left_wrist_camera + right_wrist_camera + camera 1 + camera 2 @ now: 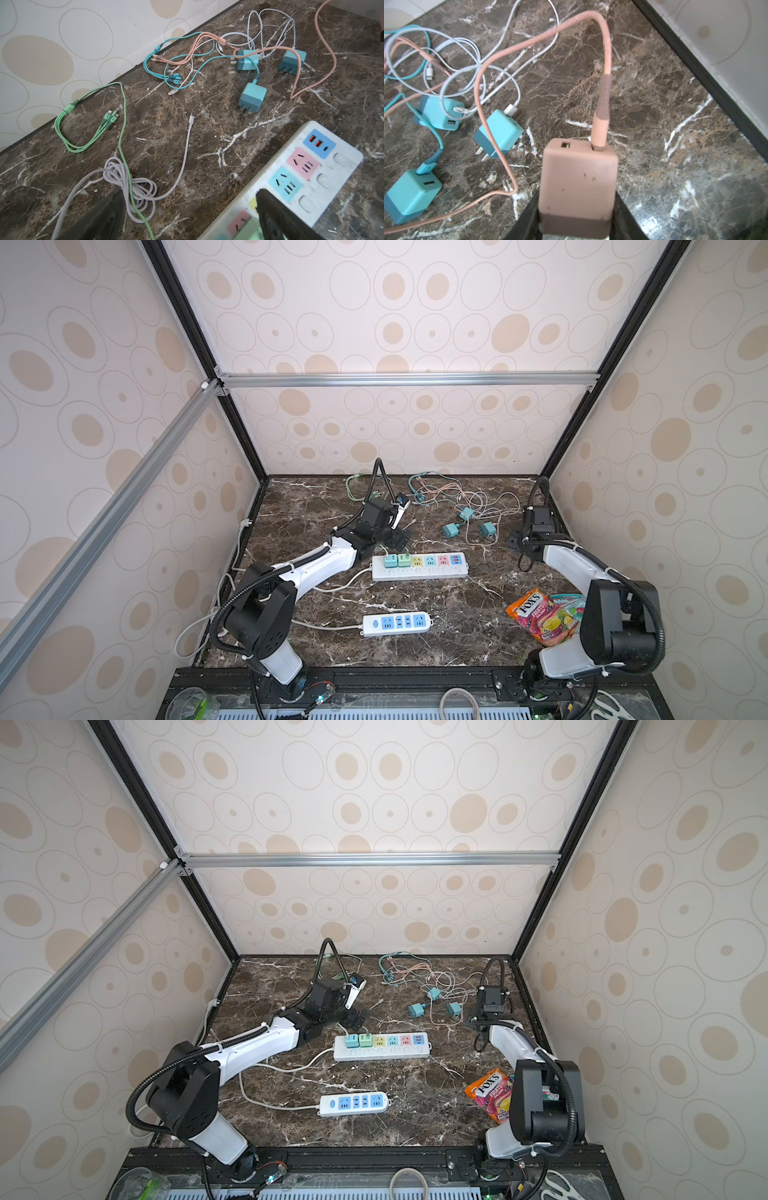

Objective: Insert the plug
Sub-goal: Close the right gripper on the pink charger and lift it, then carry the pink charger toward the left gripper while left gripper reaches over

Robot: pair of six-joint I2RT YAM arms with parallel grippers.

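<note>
Pink plug [578,176] sits clamped in the right gripper [576,199], well right of the power strip [419,570] on the bench [457,639]. Left gripper [190,193] gapes wide. Pickup looks done; carrying and insertion are left.

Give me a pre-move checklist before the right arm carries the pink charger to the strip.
1. Pink charger between right fingers: ok.
2. Prong direction: cannot tell, hidden.
3. Pink socket on power strip empty: ok.
4. Pink cable free: not ok, drapes over a teal charger.
5. Left fingers open, clear of the pink socket: ok.
</note>
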